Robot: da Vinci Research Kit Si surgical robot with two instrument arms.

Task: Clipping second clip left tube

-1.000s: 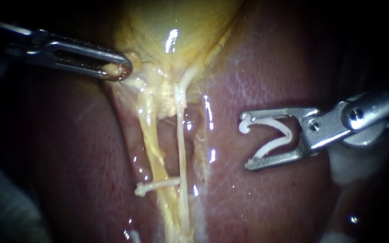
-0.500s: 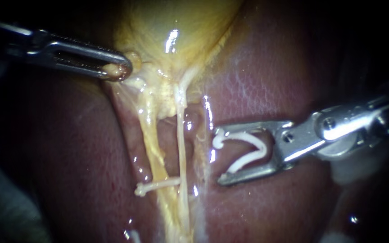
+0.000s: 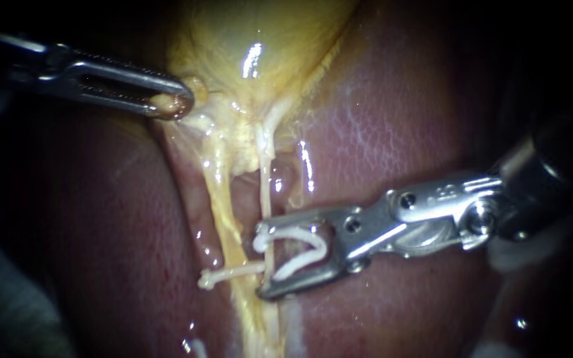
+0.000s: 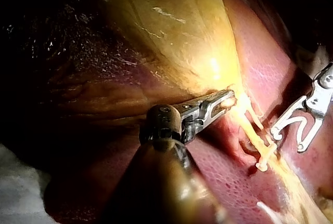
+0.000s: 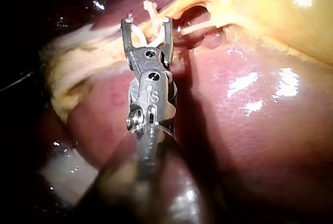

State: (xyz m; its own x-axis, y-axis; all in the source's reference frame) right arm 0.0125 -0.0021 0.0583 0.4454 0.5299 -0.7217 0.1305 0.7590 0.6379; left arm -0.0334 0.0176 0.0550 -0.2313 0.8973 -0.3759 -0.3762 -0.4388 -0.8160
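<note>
Clip (image 3: 300, 262), white, open, held in right instrument's (image 3: 264, 260) wide jaws.
In front of thin pale tube (image 3: 264, 192) just beside fastened clip (image 3: 230, 272); left instrument's (image 3: 177, 103) jaws gripped gallbladder (image 3: 253, 40) edge.

left tool (image 3: 182, 103) on gallbladder (image 3: 266, 33) | loaded clip (image 3: 302, 254) in right tool (image 3: 262, 260), in front of tube (image 3: 264, 199)

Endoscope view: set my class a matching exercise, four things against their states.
Things:
1 left instrument
2 right instrument
3 closed clip
4 gallbladder

States:
A yellow, glistening
B jaws shut on tissue
C locked across a tube
D jaws hold an open clip

Pairs: 1-B; 2-D; 3-C; 4-A
</note>
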